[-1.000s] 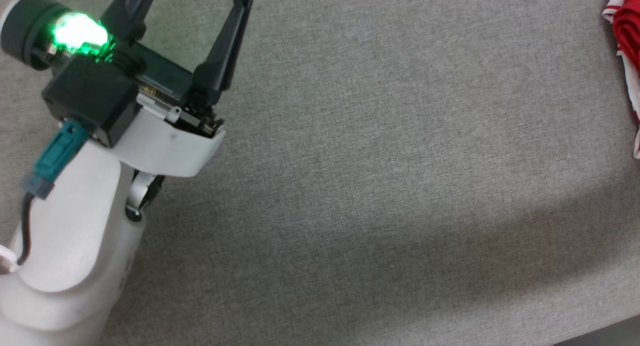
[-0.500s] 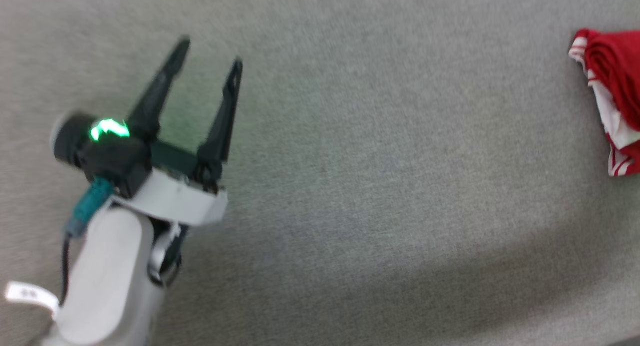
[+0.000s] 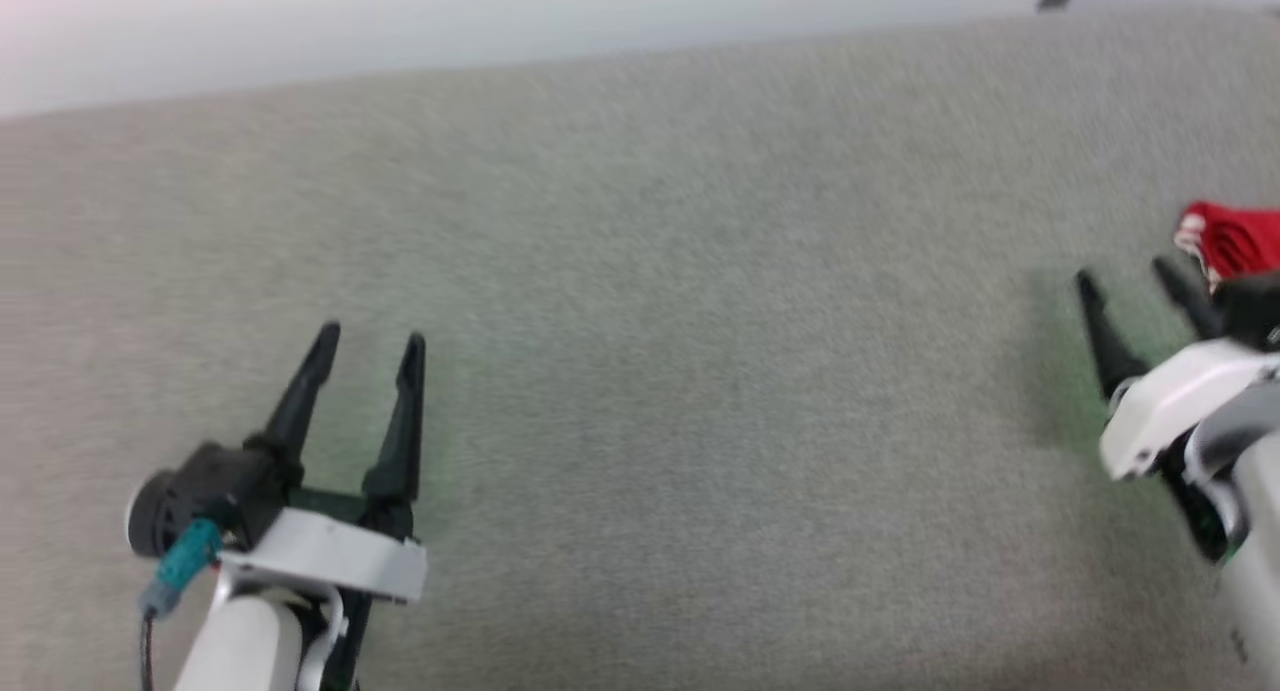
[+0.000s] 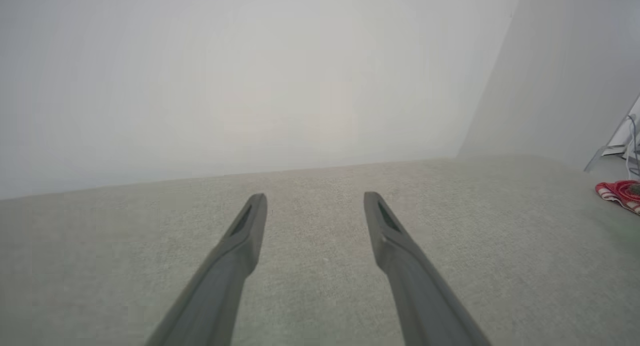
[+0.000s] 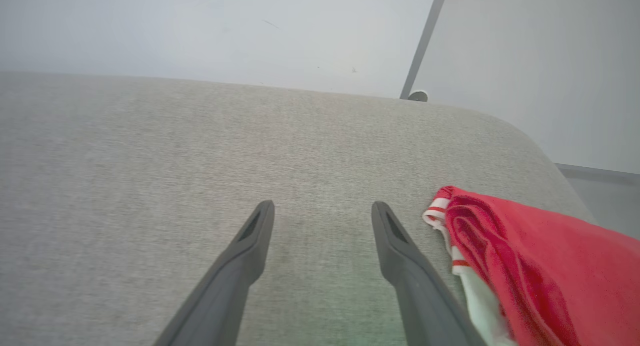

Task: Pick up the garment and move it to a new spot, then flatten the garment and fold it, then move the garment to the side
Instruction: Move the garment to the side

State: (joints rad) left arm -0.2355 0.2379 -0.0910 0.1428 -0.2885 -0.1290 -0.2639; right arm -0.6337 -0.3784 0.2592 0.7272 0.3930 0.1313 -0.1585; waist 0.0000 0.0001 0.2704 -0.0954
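Grey surface [image 3: 700, 371]: left claw [image 3: 372, 335], right claw [image 3: 1121, 270] point forward, released; garment [image 3: 1235, 236] beside right.

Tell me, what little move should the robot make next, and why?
Probably draw the right gripper back, clear of the garment. Its jaws stand open and empty beside it, and the garment lies bundled at the right end of the grey surface, seemingly already set aside.

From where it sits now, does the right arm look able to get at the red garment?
Probably yes. The right end effector is open, and the garment lies bunched on the grey surface just beside it. Nothing is between them, so a short sideways shift should do.
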